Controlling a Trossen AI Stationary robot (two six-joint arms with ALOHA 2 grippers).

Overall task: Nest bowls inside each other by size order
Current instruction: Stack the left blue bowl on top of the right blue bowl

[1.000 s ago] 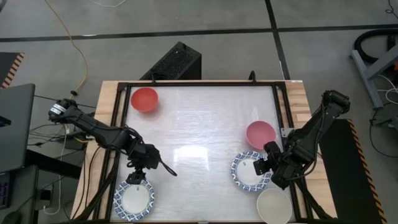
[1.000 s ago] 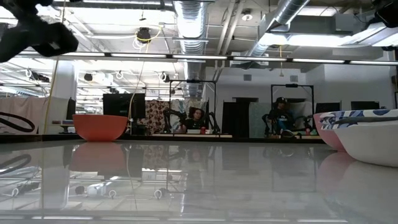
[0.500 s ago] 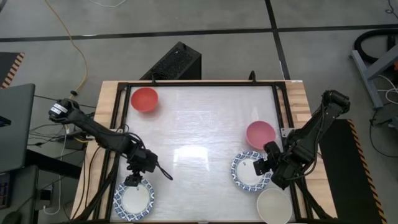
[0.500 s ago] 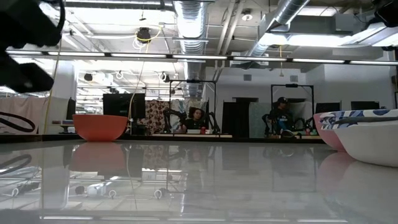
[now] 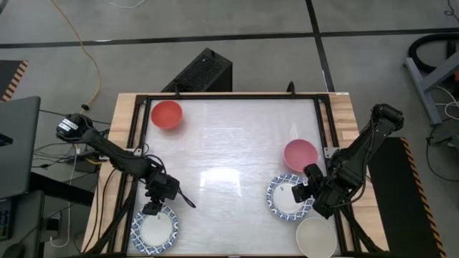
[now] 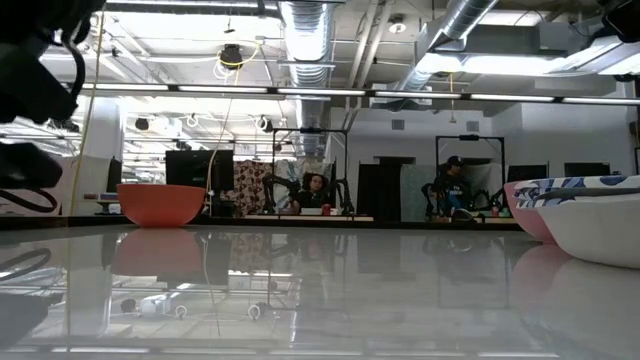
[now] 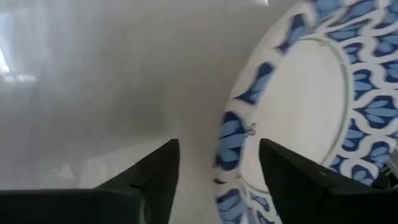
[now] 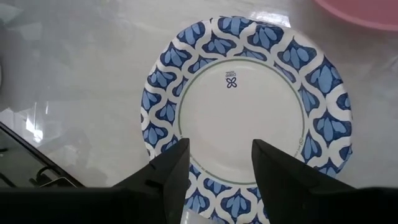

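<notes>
1. Left gripper [image 5: 152, 208] – fingers spread, empty – straddles the near-left blue-rimmed plate [image 5: 154, 229]'s rim; closing off-centre could tip it.
2. Right gripper [image 5: 300, 192], also spread, hovers over the near-right patterned plate [image 5: 287, 197].

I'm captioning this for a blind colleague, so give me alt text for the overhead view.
Seen from above, the left gripper hangs over the rim of a blue-patterned plate at the table's near left, jaws open. The right gripper hovers over another blue-patterned plate, between a pink bowl and a cream bowl; a red bowl sits far left.
</notes>
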